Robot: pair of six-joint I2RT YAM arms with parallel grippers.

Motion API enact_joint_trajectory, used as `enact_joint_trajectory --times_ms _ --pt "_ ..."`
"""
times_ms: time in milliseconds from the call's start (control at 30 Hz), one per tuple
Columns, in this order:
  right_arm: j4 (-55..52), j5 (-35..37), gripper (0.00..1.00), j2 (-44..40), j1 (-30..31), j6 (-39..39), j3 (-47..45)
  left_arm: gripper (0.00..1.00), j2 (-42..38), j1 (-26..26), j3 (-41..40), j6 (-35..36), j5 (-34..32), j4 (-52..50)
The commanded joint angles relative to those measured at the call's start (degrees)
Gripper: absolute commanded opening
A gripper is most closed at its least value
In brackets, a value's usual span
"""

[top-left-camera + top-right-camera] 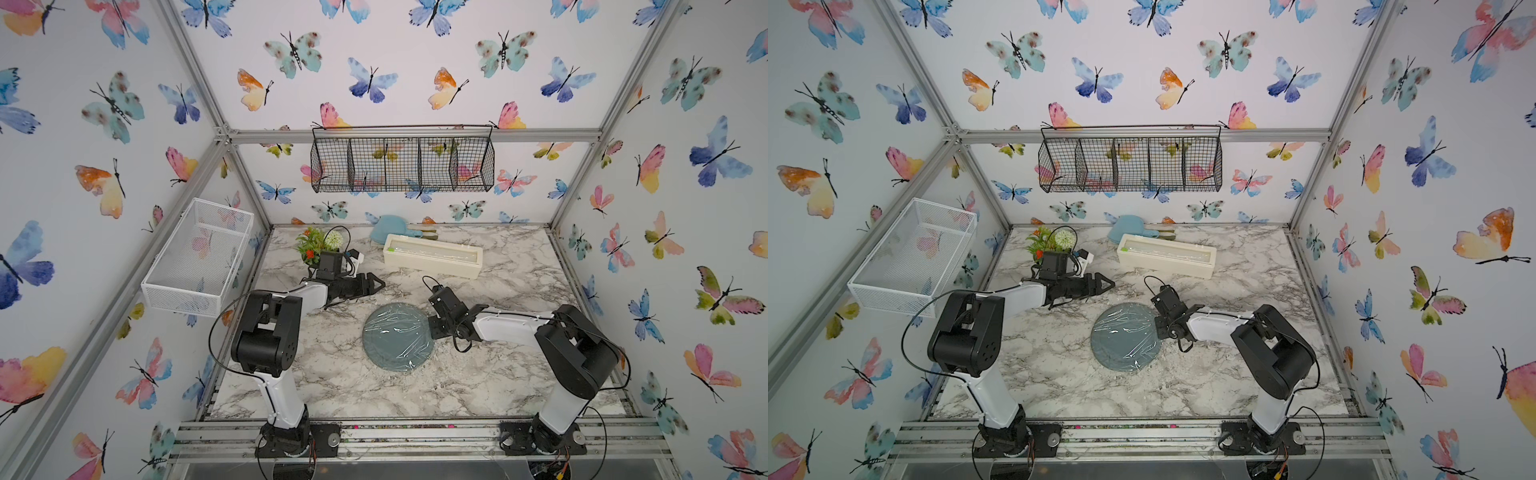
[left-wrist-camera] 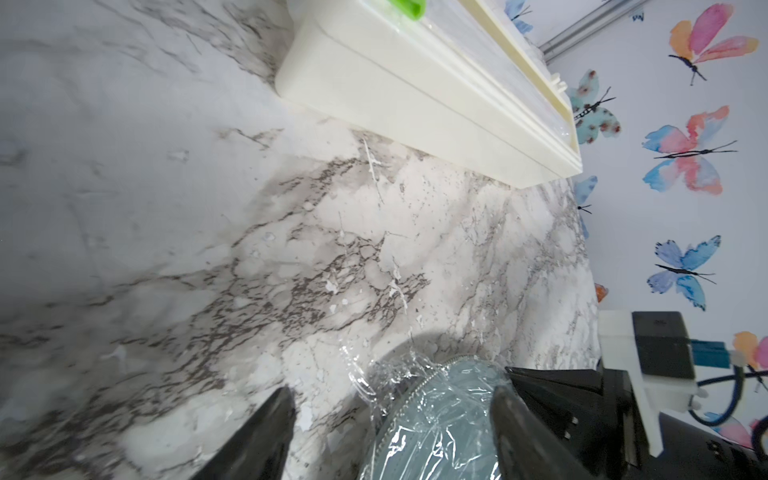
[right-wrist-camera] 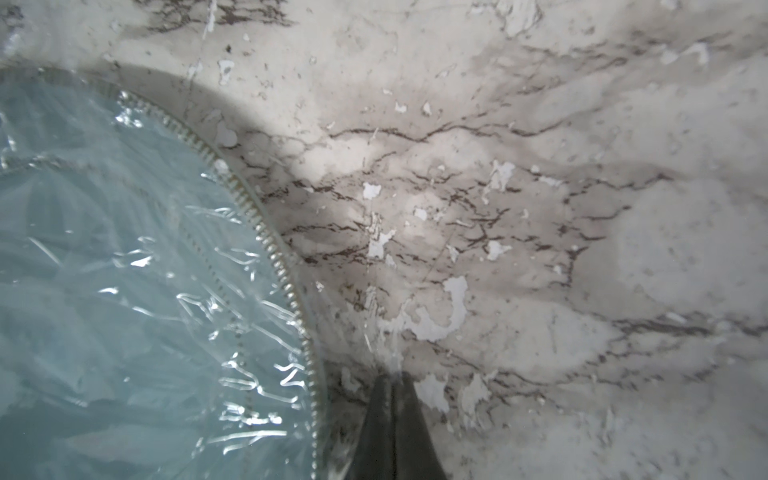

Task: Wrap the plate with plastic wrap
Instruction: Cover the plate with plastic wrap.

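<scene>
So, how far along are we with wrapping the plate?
Done: plastic wrap lies wrinkled across the plate. In hand: the right claw, shut beside the rim, seems to pinch a film edge; the left claw is open, off the plate. Left: probably tucking the loose film at the rim.

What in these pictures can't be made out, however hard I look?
Underside of the plate: hidden by the plate in every view, so whether the plastic wrap is tucked beneath is unknown.
Tips of the right gripper: covered by its own wrist in both top views; its wrist view shows them shut, but not clearly whether film is pinched.
The light-blue dustpan: partly behind the cream box in both top views.
</scene>
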Motion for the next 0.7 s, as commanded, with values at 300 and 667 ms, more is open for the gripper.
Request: enact_joint_trajectory --times_ms 300,667 --pt "0.3 -1.0 0.02 1.2 0.0 -1.1 0.6 0.68 8.3 -4.1 4.1 3.9 2.0 -5.5" --pt "0.9 -1.0 0.02 0.5 0.0 -1.2 -0.2 0.2 12.2 -4.7 5.9 3.5 -0.7 -5.6"
